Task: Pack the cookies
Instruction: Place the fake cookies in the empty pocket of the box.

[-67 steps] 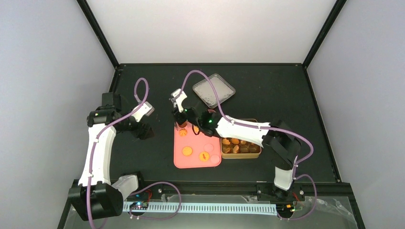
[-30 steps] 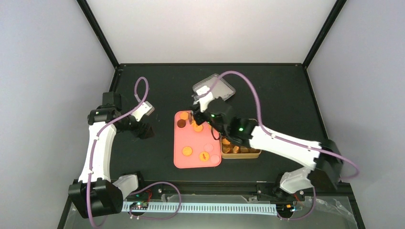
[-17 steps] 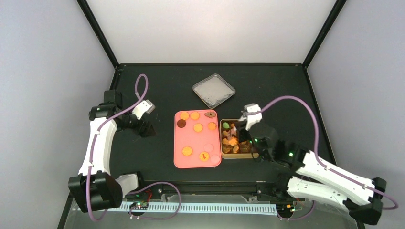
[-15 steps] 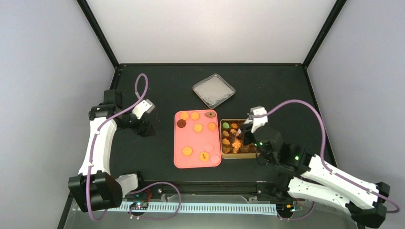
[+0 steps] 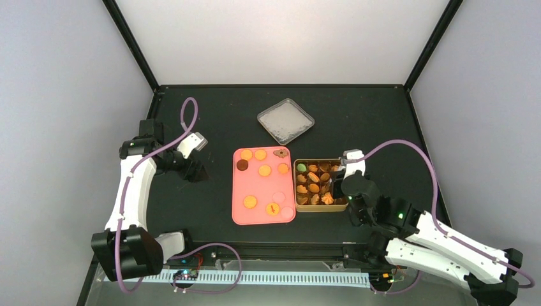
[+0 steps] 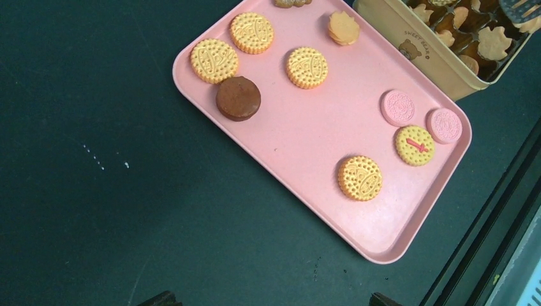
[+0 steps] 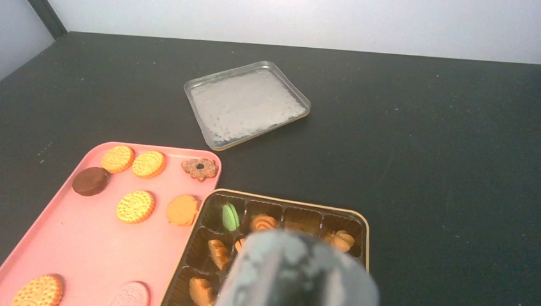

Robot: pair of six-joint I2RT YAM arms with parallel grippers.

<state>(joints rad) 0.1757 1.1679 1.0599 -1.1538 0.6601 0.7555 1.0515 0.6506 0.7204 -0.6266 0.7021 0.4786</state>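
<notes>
**tin_fan:** where are the cookies point(image 5: 264, 170) seen right now, and is anything gripped?

**yam_op:** They're split into two lots. Ten are laid flat on the pink tray point(image 5: 237, 217) mid-table: six orange-golden rounds, one dark brown one point(image 6: 237, 98) near the far left corner, a flower-shaped one point(image 7: 200, 167) at the far edge, and two pale pink ones point(image 6: 398, 107) near the near right corner. The rest are slotted into the compartments of the gold tin point(image 7: 357, 223), which is set right beside the tray's right edge. A green one point(image 7: 230, 217) is tucked in its far left compartment. A silver lid point(image 5: 286, 120) is left lying farther back on the black table point(image 5: 383, 127), apart from both.

**tin_fan:** and the grippers?

**yam_op:** The left gripper point(image 5: 192, 172) is held left of the tray with its fingers point(image 6: 158, 298) spread wide, nothing caught between them. The right gripper point(image 5: 337, 183) is hung over the tin's right side. Its fingers are blocked by a blurred grey lump point(image 7: 296, 271) in the wrist view, so gripping or not can't be told.
</notes>
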